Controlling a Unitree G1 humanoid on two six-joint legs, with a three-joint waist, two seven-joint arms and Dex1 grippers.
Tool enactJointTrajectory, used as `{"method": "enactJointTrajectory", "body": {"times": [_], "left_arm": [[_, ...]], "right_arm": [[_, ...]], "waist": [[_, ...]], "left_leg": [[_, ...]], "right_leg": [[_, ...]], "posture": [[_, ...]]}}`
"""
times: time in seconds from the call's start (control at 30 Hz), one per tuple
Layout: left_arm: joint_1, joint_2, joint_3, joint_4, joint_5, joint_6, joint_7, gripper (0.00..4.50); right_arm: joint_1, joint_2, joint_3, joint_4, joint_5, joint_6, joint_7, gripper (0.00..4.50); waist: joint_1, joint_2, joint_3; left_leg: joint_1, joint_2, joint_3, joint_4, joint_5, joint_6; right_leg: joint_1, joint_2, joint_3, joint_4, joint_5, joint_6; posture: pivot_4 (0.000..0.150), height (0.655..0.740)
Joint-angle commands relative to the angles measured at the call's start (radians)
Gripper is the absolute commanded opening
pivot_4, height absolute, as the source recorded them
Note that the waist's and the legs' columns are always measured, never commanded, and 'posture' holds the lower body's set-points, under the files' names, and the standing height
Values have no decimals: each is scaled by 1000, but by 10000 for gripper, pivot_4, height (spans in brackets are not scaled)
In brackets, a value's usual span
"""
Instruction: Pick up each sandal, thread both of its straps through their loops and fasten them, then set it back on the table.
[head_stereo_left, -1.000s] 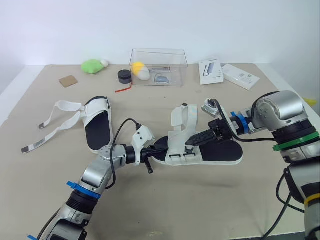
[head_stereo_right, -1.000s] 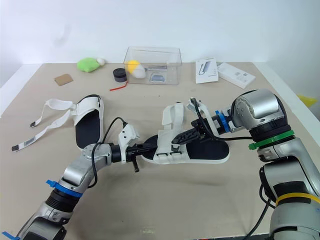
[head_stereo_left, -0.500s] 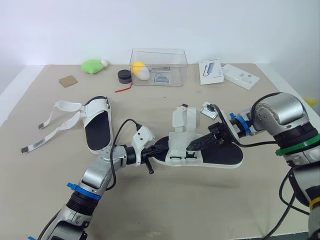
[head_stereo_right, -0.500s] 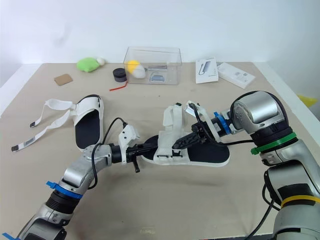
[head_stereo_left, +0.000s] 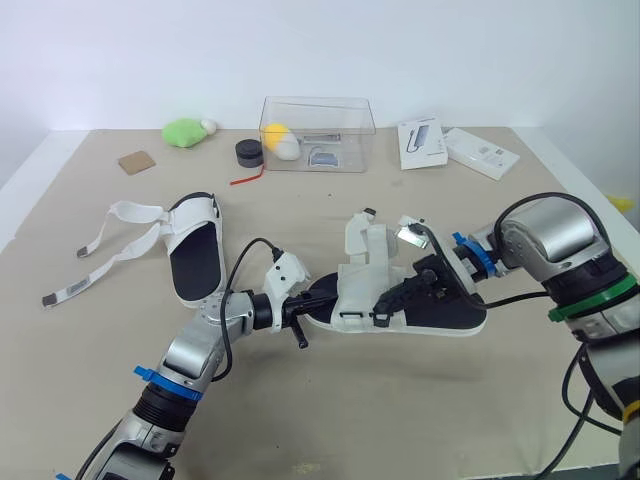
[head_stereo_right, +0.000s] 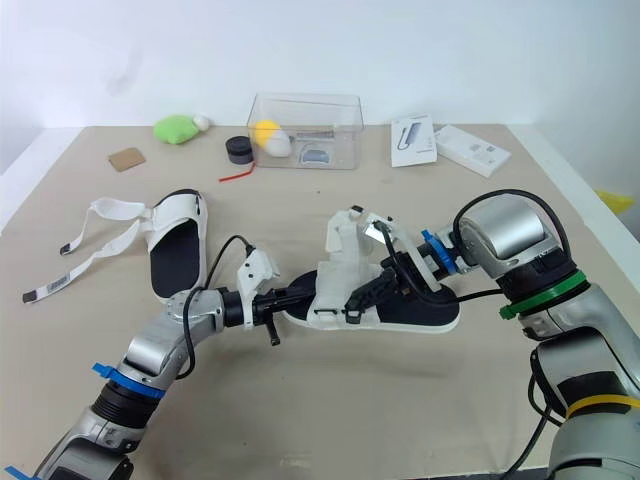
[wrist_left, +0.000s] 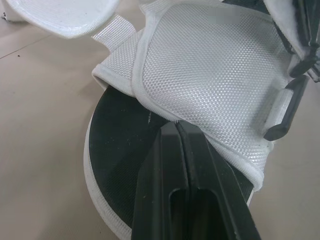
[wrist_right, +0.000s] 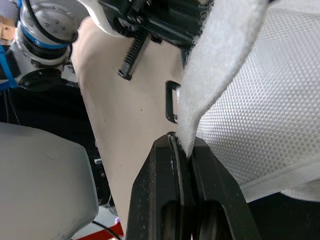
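White mesh sandal (head_stereo_left: 450, 312) lies mid-surface (head_stereo_left: 400, 410) as our right fingers (wrist_right: 160, 175), clamped on its strap (head_stereo_left: 375, 245), swing down from the heel to a black loop (wrist_right: 171, 101). Left fingers (wrist_left: 162, 170), together on the toe, steady it. We judge threading is imminent.

Head stereo pair looking down over table (head_stereo_left: 400, 420), both wrist cameras close against sandal (wrist_left: 215, 75)

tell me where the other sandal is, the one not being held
In the head views the free sandal lies on the table at the robot's left, loose straps trailing leftward, beyond the left gripper pinching the held sandal.
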Motion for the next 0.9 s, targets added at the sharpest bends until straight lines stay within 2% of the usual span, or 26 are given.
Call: {"method": "enactJointTrajectory", "body": {"times": [0.03, 0.17, 0.27, 0.47, 0.6, 0.9], "left_arm": [[30, 7, -46, 35, 27, 33, -1, 0], [26, 10, -44, 40, 27, 31, -7, 0], [24, 13, -43, 44, 26, 31, -12, 0], [16, 16, -52, 55, 26, 29, -29, 0], [3, 17, -53, 66, 25, 30, -41, 0], [-13, 19, -60, 81, 29, 31, -62, 0]], "right_arm": [[-4, -17, -47, -24, 2, 1, 9, 651], [26, -61, -130, -67, 39, -2, 19, 17797], [86, -99, -247, -131, 107, 32, 11, 31380], [298, -118, -466, -311, 221, 149, -106, 31380], [450, -40, -605, -448, 249, 231, -272, 31380], [543, 67, -712, -516, 342, 261, -526, 31380]], "waist": [[0, 0, 0], [1, 0, 0], [2, 0, 0], [4, 0, 0], [9, 1, -1], [10, 1, -2]], "left_leg": [[0, 0, 0, 0, 0, 0], [0, 0, 0, 0, 0, 0], [-1, 0, 0, 0, 0, 0], [0, 0, 0, 0, 0, 0], [0, 0, 0, 1, 0, 0], [0, 0, 1, 4, 0, 0]], "right_leg": [[0, 0, 0, 0, 0, 0], [0, 0, 0, 0, 0, 0], [0, 0, 0, 0, 0, 0], [0, 1, 0, 0, 0, 0], [0, 2, 0, 1, 0, -1], [1, 2, 1, 2, 1, 0]], "posture": [[1500, 7400], [1500, 7400], [1500, 7400], [1500, 7400], [1500, 7400], [1500, 7400]]}}
